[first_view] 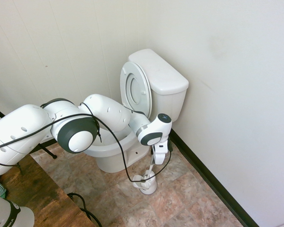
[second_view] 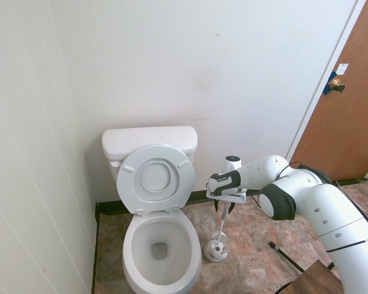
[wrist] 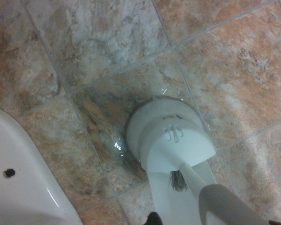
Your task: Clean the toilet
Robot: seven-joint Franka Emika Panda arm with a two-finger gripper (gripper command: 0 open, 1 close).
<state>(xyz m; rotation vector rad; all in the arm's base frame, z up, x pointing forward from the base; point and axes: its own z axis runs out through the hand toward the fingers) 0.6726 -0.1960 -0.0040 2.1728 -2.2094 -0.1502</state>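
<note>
The toilet (first_view: pixel 151 90) is set in the corner of a tiled room, its tank against the wall and its lid and seat raised against the tank, so that the bowl (second_view: pixel 161 248) is left uncovered. Just beside the bowl, on the floor (first_view: pixel 189 198), a small white brush holder (first_view: pixel 146 183) is seen with a brush handle (second_view: pixel 222 223) rising from it. The end effector (first_view: pixel 157 158) is pointed straight down over the upper end of that handle; whether the handle is gripped or only flanked by the fingers cannot be told.

A brown door (second_view: pixel 346 116) is shown only in the second exterior view, and a dark wooden worktop (first_view: pixel 33 194) chiefly in the first. Dark bristles (wrist: pixel 178 180) inside the holder and a wet patch on the tiles are revealed only by the wrist view.
</note>
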